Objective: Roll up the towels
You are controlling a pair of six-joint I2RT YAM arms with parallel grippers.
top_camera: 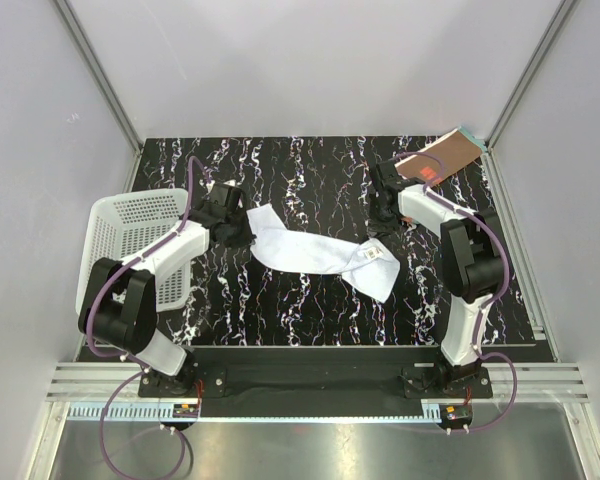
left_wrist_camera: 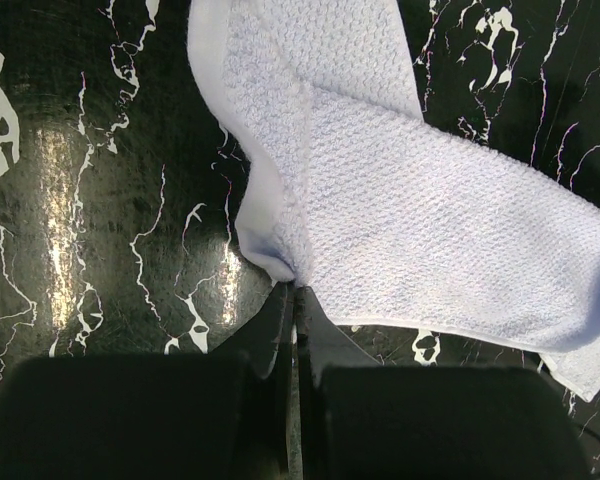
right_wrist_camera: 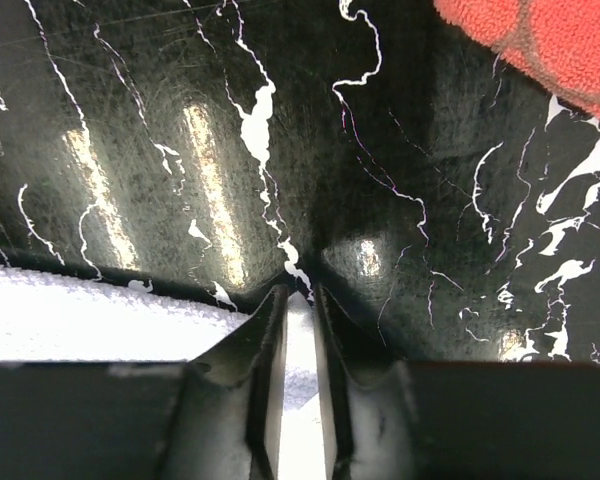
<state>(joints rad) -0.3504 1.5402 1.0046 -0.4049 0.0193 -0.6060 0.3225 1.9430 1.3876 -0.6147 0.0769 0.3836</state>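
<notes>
**A:** How's the left gripper point(left_wrist_camera: 295, 288)?

**B:** It's clamped on a corner fold of the pale towel point(left_wrist_camera: 430, 240), at its left end. The right gripper point(right_wrist_camera: 298, 292) is at the towel's right edge, jaws narrow with white cloth between them. I'd call that a pinch.

**A:** Roll now?

**B:** Not yet. It lies twisted, so draw it taut and flat on the worktop point(top_camera: 310, 165) first. The rust-brown towel point(top_camera: 442, 157) sits well past its right end.

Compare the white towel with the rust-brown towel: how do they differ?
The white towel lies in the middle of the table, stretched out and creased; the rust-brown towel lies spread at the far right corner. The left pincer pinches the white towel's corner and the right pincer holds its other end; nothing touches the rust-brown towel. Neither is rolled.
</notes>
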